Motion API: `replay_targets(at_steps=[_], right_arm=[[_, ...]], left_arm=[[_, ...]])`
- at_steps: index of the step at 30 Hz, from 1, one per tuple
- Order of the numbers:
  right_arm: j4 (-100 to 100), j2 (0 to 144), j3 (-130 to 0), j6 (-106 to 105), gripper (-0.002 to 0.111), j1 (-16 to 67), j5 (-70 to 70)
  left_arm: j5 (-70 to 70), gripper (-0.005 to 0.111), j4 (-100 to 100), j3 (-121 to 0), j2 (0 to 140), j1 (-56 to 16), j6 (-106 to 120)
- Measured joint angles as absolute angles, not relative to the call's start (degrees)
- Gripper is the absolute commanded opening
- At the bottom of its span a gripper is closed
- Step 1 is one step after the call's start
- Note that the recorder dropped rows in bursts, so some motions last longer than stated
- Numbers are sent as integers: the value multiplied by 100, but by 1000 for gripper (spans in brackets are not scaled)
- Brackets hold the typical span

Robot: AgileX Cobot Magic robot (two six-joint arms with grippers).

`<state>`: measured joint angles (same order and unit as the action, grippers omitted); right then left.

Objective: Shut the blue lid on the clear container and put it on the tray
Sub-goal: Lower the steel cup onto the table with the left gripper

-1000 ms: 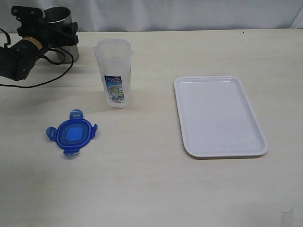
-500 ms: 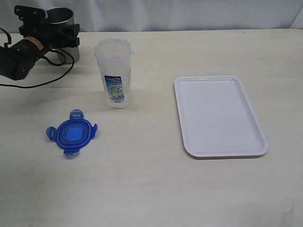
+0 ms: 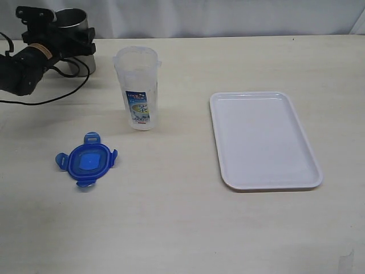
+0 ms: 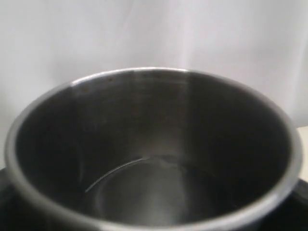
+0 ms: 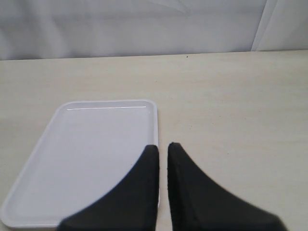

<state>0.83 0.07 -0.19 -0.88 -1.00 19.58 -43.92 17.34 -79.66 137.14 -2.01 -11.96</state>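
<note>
The clear container [image 3: 137,85] stands upright and uncovered at the back left of the table. In front of it the blue lid [image 3: 85,161] lies flat with its flaps spread. The white tray [image 3: 262,140] lies to the right with nothing on it. My left gripper [image 3: 68,44] is at the far back left with its jaws wide around a grey steel cup [image 3: 73,20], well away from lid and container. That cup's inside [image 4: 154,144] fills the left wrist view. My right gripper [image 5: 162,147] is shut on nothing, with the tray ahead and to its left; the exterior view does not show it.
A black cable [image 3: 63,94] loops from the left arm across the table beside the container. A pale wall or curtain runs along the back edge of the table.
The left gripper and the steel cup have barely moved. Lid, container and tray have not moved.
</note>
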Motion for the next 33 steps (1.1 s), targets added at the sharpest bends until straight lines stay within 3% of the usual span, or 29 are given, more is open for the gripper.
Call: replay_targets(at_steps=[2, 5, 33], right_arm=[[83, 7, -19, -88, 7, -100, 1958], [83, 7, -19, -88, 7, -100, 1958], [83, 7, -19, -88, 7, -100, 1958]], left_arm=[[-4328, 59, 1498, -7976, 13714, -201, -1196], [-4177, 68, 1330, -8010, 13683, -201, -1196], [-4098, 69, 1914, -8010, 13670, -201, -1149]])
